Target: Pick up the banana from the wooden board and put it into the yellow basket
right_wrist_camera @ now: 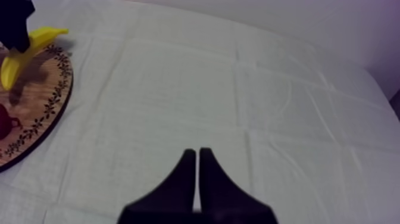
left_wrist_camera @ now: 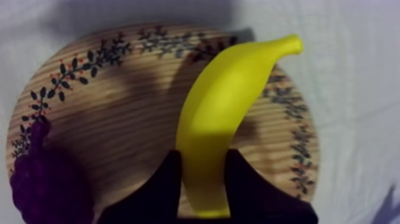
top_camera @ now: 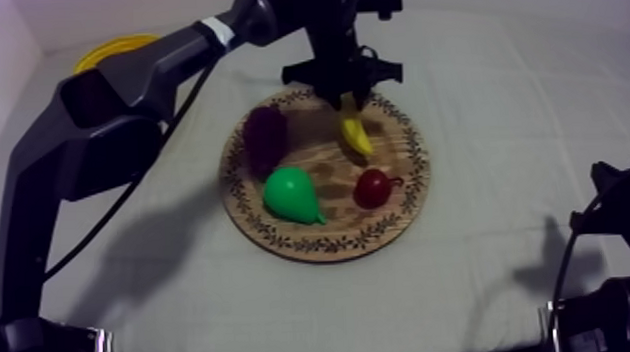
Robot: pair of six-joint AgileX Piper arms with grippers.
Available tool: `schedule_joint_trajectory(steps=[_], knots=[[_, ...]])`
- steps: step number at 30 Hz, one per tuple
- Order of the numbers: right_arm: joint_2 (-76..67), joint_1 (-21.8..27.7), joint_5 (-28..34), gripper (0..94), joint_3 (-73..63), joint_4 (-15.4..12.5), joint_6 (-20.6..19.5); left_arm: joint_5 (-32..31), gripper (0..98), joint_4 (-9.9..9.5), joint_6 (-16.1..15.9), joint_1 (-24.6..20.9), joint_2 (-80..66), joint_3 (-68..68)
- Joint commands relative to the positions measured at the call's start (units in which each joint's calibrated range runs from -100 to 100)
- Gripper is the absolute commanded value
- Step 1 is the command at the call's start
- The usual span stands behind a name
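While my right gripper (right_wrist_camera: 197,152) hangs low over the bare cloth (right_wrist_camera: 238,89), well apart from the wooden board (top_camera: 326,246) to its left, its two black fingers are pressed together into a narrow wedge and hold nothing. On the near half of the board lie the green pear (top_camera: 292,195), towards the left with its narrow end pointing at the near rim, and the small red fruit (top_camera: 371,188), just to the right of the pear and apart from it. Farther back on the left half lies the bunch of grapes (top_camera: 266,136), dark purple, close to the patterned rim. Across from the grapes, on the far right part of the board, is the banana (top_camera: 355,133), and my left gripper (top_camera: 344,95) comes down on it from above. The left wrist view shows the fingers (left_wrist_camera: 161,184) part open on either side of the banana's thick end, not yet pinching it, while the rest of the fruit curves away over the wood towards the rim. A shadow falls on the board beside the banana, but I cannot tell whether it touches the wood or is just clear of it. Beyond the board to the far left, partly hidden behind the left arm (top_camera: 126,95), sits the yellow basket (top_camera: 114,47).
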Motion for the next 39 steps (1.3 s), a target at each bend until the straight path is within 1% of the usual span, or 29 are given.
schedule_joint_trajectory(steps=[1,5,9,15,20,26,30,34,39], knots=[[0.0,0.0,0.0,0.3,0.0,0.0,0.0,0.0,26.0,-0.89,0.0,0.0,-3.7,0.8],[0.0,0.0,0.0,0.3,0.0,0.0,0.0,0.1,26.6,-2.56,0.7,-1.1,-12.1,4.9],[0.0,0.0,0.0,0.3,0.0,0.0,0.0,0.1,27.2,-4.49,1.6,-3.9,-21.8,13.5],[0.0,0.0,0.0,0.3,0.0,0.0,0.0,0.1,27.5,-6.96,2.1,-10.4,-35.8,28.5],[0.0,0.0,0.0,0.3,0.0,0.0,0.0,0.1,27.8,-8.40,2.0,-16.7,-44.1,38.5],[0.0,0.0,0.0,0.3,0.0,0.0,0.0,-2.2,27.7,-9.20,1.3,-23.9,-48.4,47.4],[0.0,0.0,0.0,0.3,0.0,0.0,-0.1,-4.1,27.9,-9.62,1.0,-27.2,-47.6,51.4],[0.0,0.0,0.0,0.3,0.0,0.0,0.0,-6.2,28.1,-9.83,1.1,-28.8,-45.2,53.2],[0.0,0.0,0.0,0.3,0.0,0.0,0.0,-8.1,28.2,-9.88,1.6,-29.2,-41.5,52.6]])
